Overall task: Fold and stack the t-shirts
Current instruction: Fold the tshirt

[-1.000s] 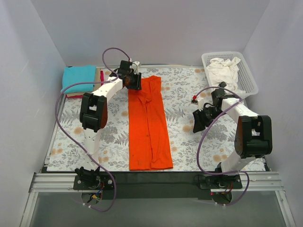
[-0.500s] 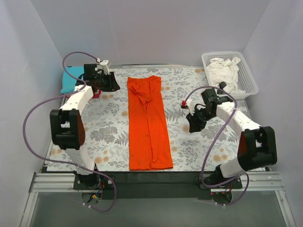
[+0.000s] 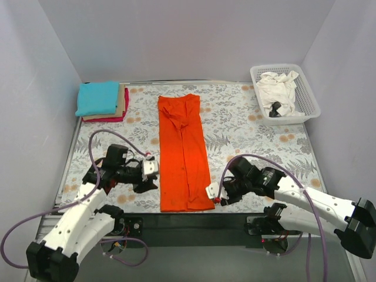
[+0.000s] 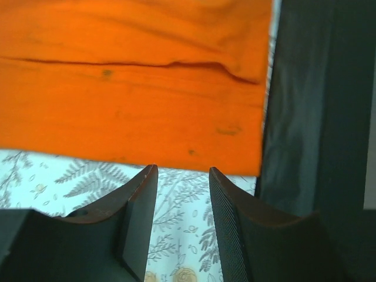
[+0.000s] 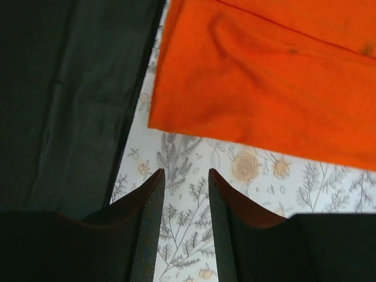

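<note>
The bright orange t-shirt (image 3: 184,154) lies folded into a long strip down the middle of the table, its hem at the near edge. My left gripper (image 3: 154,178) is open and empty, low beside the strip's near left corner. In the left wrist view (image 4: 182,176) the strip's long left side lies just ahead of the fingertips. My right gripper (image 3: 216,197) is open and empty beside the near right corner (image 5: 176,111); its wrist view (image 5: 185,176) shows bare cloth between the jaws. The teal t-shirt (image 3: 97,97) lies folded on the crimson one (image 3: 125,101) at the back left. The white t-shirt (image 3: 278,88) is crumpled in the basket.
The white lattice basket (image 3: 305,97) stands at the back right corner. The grey floral cloth (image 3: 247,126) covers the table. A dark strip (image 3: 188,220) runs along the near table edge, just behind both grippers. A tan layer shows in the back-left stack.
Both arms have swung to the near edge. The left left the teal stack; the right came from mid-right. The orange t-shirt has not moved.
</note>
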Robot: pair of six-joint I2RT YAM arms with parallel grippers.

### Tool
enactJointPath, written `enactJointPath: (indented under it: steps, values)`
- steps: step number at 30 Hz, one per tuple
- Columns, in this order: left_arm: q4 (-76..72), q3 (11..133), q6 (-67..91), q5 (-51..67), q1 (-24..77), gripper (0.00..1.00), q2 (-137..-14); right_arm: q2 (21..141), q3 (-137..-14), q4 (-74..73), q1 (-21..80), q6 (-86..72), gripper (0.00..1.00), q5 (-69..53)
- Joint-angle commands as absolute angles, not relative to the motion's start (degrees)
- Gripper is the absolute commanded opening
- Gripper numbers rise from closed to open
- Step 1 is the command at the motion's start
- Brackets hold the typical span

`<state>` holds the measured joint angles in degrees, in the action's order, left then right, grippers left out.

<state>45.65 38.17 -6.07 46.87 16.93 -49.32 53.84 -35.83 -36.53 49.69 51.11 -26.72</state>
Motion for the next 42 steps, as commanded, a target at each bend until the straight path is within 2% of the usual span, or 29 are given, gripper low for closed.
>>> enactJointPath:
  steps: [1,4,8,12,18,23,26,29,30,34,39,42]
  values:
    - [53.3,33.1,-19.1,49.1,21.3,0.39,-41.2,52.5,-30.9,-28.8,57.8,52.9,0.37,-21.2]
    - [50.5,29.7,-19.5,46.9,25.6,0.41,-38.2,52.4,-28.5,-24.0,64.1,53.4,0.38,-18.4]
    - [46.1,29.2,-16.3,45.3,30.8,0.43,-46.5,56.2,-27.1,-19.3,66.9,53.7,0.39,-16.6]
    - [36.7,25.8,-8.1,35.4,45.0,0.44,-49.3,58.9,-27.0,-17.9,68.6,55.3,0.39,-18.5]
    - [27.0,21.9,-1.0,24.6,57.8,0.44,-55.6,64.8,-26.5,-16.4,69.3,57.9,0.37,-18.3]
    - [23.6,19.2,-2.5,21.7,57.9,0.41,-56.9,66.0,-25.1,-15.6,69.4,59.0,0.36,-17.4]
    - [22.9,18.1,-3.3,20.0,57.8,0.34,-57.5,66.6,-24.2,-14.9,69.3,59.2,0.28,-16.7]
    - [22.6,17.8,-3.7,19.7,57.8,0.22,-57.0,66.9,-23.8,-13.8,69.3,58.6,0.12,-15.8]
    - [22.8,18.0,-3.0,19.9,57.8,0.17,-56.6,67.0,-24.3,-13.6,69.3,58.4,0.02,-15.5]
    - [25.2,19.9,-1.3,21.4,57.9,0.01,-53.3,66.0,-26.3,-14.1,69.3,56.4,0.01,-13.1]
    - [29.3,23.9,-0.4,24.2,55.2,0.00,-47.7,61.9,-30.0,-16.2,69.0,51.8,0.01,-11.0]
    - [32.7,27.2,-0.4,28.7,48.4,0.00,-46.5,59.3,-30.8,-16.3,68.5,51.2,0.01,-9.3]
